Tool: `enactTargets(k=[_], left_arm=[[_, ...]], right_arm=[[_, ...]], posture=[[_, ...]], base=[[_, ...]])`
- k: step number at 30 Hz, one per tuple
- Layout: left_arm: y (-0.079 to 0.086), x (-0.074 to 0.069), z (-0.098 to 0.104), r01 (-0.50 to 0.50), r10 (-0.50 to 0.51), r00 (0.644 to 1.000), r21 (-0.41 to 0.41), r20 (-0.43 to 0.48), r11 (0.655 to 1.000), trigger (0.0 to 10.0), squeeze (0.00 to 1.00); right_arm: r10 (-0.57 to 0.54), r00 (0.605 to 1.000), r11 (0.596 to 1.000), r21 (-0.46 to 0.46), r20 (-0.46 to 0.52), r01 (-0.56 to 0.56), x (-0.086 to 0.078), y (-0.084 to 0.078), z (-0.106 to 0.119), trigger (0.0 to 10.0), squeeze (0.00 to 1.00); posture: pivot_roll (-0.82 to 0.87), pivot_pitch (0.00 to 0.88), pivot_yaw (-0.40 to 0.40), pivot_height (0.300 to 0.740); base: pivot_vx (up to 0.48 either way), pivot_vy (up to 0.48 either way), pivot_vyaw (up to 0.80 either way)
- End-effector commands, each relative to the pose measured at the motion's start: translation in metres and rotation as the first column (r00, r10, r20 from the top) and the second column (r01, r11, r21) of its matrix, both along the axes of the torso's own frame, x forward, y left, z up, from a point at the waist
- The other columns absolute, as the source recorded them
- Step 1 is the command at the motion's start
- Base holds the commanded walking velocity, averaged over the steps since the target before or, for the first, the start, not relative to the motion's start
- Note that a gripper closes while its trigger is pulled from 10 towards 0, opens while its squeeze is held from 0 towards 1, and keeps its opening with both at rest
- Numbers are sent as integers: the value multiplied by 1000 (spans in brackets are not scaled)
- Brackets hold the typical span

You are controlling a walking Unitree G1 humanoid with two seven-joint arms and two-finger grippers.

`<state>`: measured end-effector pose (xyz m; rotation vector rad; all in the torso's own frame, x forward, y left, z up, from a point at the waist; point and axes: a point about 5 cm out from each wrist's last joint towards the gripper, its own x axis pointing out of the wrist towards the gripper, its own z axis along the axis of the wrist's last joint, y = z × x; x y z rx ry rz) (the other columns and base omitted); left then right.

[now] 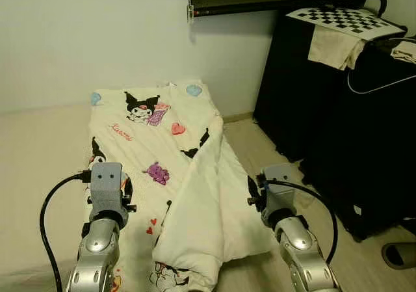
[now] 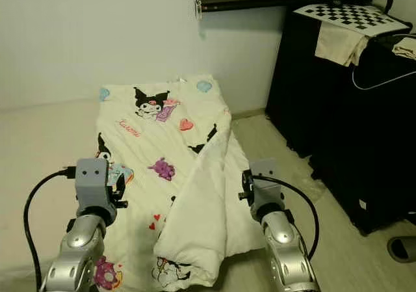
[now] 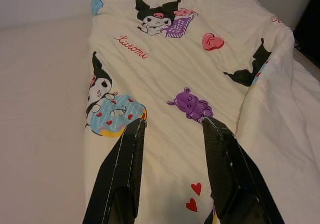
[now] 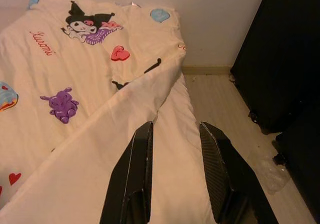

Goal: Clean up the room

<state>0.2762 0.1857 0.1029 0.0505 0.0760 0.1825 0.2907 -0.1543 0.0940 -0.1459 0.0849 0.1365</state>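
Note:
A cream blanket (image 1: pixel 149 142) printed with cartoon figures, hearts and a donut lies spread on the bed. Its right side is folded back, showing the plain white underside (image 1: pixel 214 207). My left gripper (image 3: pixel 172 126) hovers open over the blanket's near left part, by the donut print (image 3: pixel 112 116) and purple figure (image 3: pixel 192 104). My right gripper (image 4: pixel 175 126) is open above the folded-over white flap (image 4: pixel 125 149), close to the fold's edge. Neither gripper holds anything. Both wrists (image 1: pixel 107 188) (image 1: pixel 276 191) rise at the front of the head views.
The bare mattress (image 1: pixel 32 162) extends to the left. A white wall (image 1: pixel 97 32) stands behind. A black cabinet (image 1: pixel 325 110) with a checkerboard sheet (image 1: pixel 351 19), a cloth and a white cable stands at right. A strip of wood floor (image 1: pixel 260 142) runs between; a slipper (image 1: pixel 400 256) lies far right.

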Motion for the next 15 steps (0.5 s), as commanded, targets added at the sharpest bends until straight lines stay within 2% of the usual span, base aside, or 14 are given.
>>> enactTargets(k=[1,6,15], left_arm=[[3,-3,-3,14,-14,1000,17,-13,1000,10000,0],[-6,-4,-2,74,-74,997,24,-4,997,10000,0],[-8,-4,-5,88,-87,996,39,-25,995,10000,0]], right_arm=[[-13,1000,1000,3,-24,13,0,-2,-4,10000,0],[-10,1000,1000,5,-10,10,1,-3,-2,10000,0],[-2,1000,1000,2,-2,2,0,-3,-1,10000,0]], posture=[[-80,135,8,735],[-80,139,9,720],[-84,144,14,690]], base=[[0,0,0],[0,0,0],[0,0,0]])
